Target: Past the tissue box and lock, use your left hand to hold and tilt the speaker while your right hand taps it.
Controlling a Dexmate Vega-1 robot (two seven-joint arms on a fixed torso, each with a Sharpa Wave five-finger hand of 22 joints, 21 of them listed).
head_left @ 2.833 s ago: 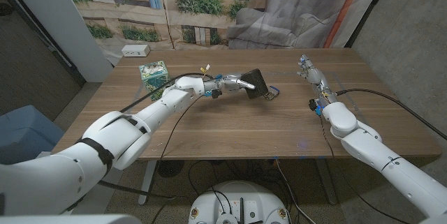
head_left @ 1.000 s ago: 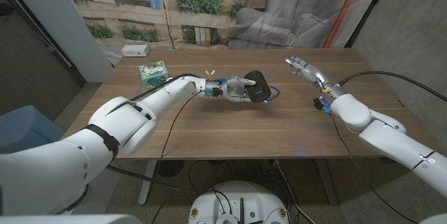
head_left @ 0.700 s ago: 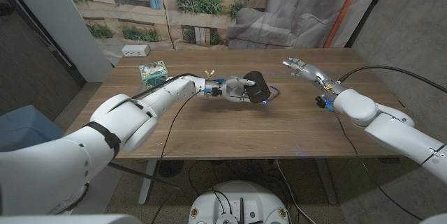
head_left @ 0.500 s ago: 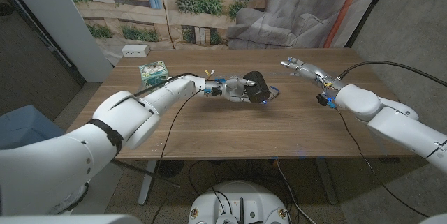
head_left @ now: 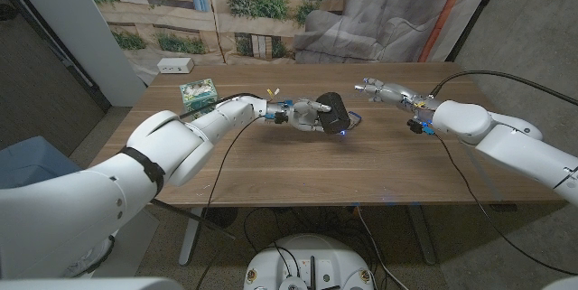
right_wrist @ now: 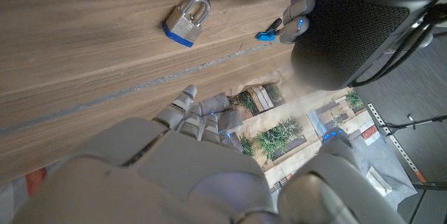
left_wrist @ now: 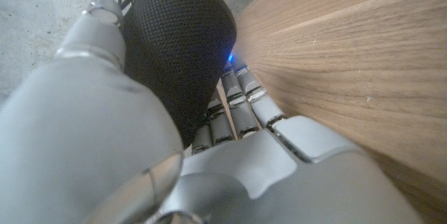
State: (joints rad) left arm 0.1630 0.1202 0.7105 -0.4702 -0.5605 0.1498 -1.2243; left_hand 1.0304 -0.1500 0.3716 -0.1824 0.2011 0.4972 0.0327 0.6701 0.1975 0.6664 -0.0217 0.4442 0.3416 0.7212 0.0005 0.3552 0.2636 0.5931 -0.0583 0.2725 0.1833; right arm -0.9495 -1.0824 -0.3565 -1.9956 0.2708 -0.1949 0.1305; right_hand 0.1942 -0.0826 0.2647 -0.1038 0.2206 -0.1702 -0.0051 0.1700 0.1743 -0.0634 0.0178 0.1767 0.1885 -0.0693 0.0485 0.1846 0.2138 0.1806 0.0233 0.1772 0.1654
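A black mesh speaker (head_left: 331, 111) is gripped by my left hand (head_left: 307, 114) at the middle of the table and held tilted, its end lifted toward the right. Up close, a fingertip of my left hand shows a small blue light, with the hand's fingers (left_wrist: 237, 112) wrapped under the speaker. My right hand (head_left: 374, 88) hovers to the right of the speaker, apart from it, fingers spread and holding nothing. From the right wrist, my right hand (right_wrist: 188, 161) faces the speaker (right_wrist: 349, 28) and a silver padlock (right_wrist: 187, 19) with a blue base.
The padlock (head_left: 354, 120) lies on the wooden table (head_left: 298, 168) just right of the speaker. A green patterned tissue box (head_left: 199, 94) stands at the back left, a white box (head_left: 175, 66) beyond it. Cables run along both arms.
My right hand has swung left from the table's right side toward the speaker. Since the earliest frame my left hand has turned the speaker up into a tilt and held it steady.
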